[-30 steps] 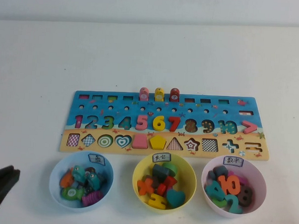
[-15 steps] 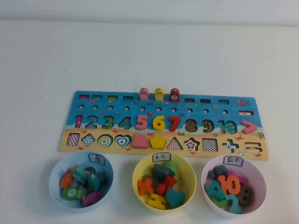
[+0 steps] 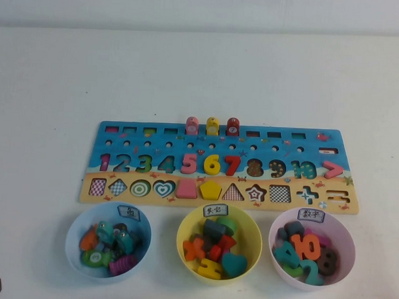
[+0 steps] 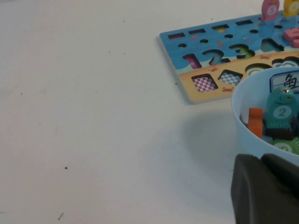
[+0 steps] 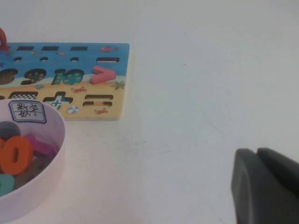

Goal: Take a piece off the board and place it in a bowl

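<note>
Beside bowl (image 4: 243,122) — left hand (image 4: 264,189); right hand (image 5: 264,184) apart

— Where were we working?
— At a plain test setup, a lab rather than a home: we had a bare white bench (image 3: 50,77) against a blank pale wall (image 3: 206,7).
— Anything else?
— A children's puzzle board (image 3: 219,165) and three labelled sorting bowls, blue (image 3: 73,246), yellow (image 3: 184,236), pink (image 3: 344,245).

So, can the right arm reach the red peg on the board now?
Probably yes. The red peg stands at the board's far edge with nothing over it. The right gripper is parked low near the pink bowl; the left gripper sits beside the blue bowl.
</note>
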You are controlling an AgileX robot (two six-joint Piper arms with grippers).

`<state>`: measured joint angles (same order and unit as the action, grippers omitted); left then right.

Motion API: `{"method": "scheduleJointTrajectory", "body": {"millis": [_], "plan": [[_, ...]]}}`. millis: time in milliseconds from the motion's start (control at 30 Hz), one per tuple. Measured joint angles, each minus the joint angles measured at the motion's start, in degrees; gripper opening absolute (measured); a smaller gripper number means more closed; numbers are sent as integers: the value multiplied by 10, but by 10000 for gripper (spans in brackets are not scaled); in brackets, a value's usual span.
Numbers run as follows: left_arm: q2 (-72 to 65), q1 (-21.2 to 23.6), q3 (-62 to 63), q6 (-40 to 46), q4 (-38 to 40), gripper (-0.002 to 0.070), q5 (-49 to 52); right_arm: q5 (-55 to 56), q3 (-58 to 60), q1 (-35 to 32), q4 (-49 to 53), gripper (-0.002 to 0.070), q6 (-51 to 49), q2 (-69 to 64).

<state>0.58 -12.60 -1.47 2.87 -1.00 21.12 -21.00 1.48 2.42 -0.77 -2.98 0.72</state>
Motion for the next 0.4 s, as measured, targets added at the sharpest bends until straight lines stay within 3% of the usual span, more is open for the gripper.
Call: {"method": "scheduleJointTrajectory", "body": {"millis": [400], "plan": [[0,0,0,3,3,-2,0,0,0,0,0,-18,0,1]]}}
